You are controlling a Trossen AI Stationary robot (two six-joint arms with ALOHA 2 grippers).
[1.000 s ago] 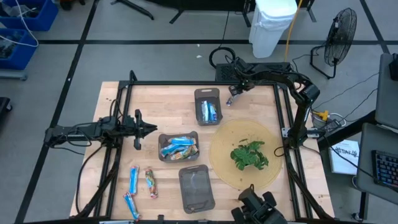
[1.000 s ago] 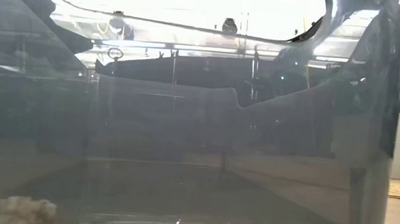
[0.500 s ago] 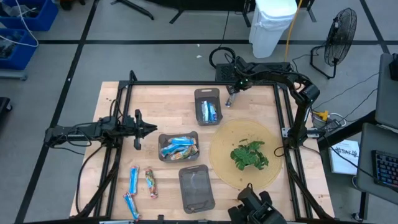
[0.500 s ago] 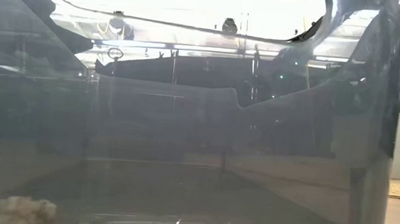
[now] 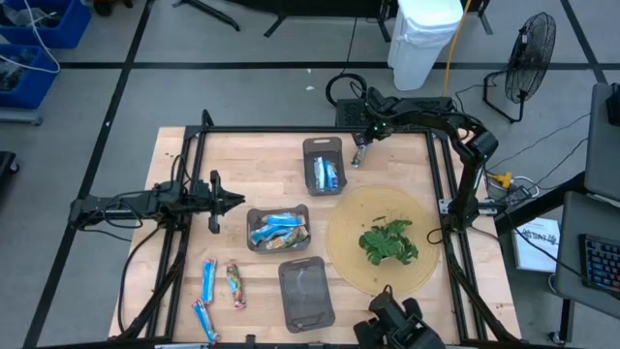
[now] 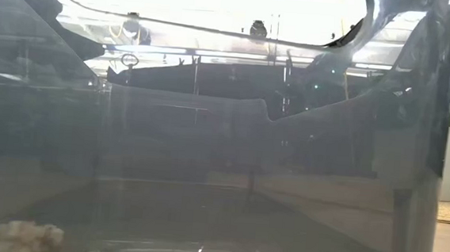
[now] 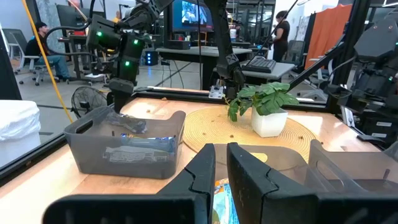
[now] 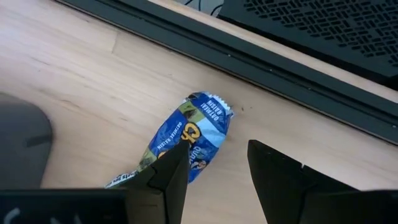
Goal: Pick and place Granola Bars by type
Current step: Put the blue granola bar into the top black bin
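So the right gripper [image 8: 214, 171] is sitting right over a blue-and-white granola bar [image 8: 186, 143] that's lying flat on the wooden table [image 8: 74, 68], fingers spread with the wrapper's lower end out past the left one and not pinched, and the far grey tray [image 5: 323, 165] with a few bars in it is just beside it. The left gripper [image 7: 221, 168] hangs with its fingers nearly pressed together and nothing in them, the middle tray [image 5: 278, 229] full of bars just ahead of its tips. Three more loose bars [image 5: 221, 287] lie well off to that gripper's side, near the table's front edge.

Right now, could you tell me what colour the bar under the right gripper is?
Mostly blue, with white and yellow print: the bar shows best in the right wrist view.
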